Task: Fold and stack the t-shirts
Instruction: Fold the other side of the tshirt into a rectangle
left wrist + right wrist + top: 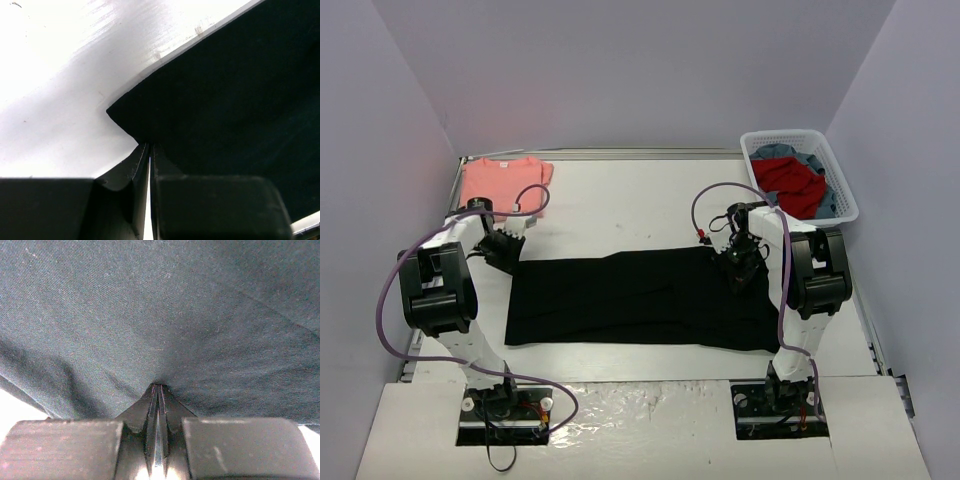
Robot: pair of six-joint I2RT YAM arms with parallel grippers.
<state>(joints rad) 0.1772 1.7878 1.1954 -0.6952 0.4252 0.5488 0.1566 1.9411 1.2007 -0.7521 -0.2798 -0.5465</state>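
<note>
As left pincer (148, 146) and right pincer (158, 386) clamp it, the black t-shirt (630, 300) lies flat.

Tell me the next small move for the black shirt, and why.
Probably lift the far edge slightly, both arms together: the left fingers and right fingers are each pinched shut on the far edge of the flat black t-shirt, ready to fold it nearward.

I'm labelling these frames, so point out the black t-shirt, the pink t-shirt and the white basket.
black t-shirt (630, 300), top view, middle of the spread cloth.
pink t-shirt (500, 182), top view, middle of the cloth.
white basket (782, 135), top view, far rim.
</note>
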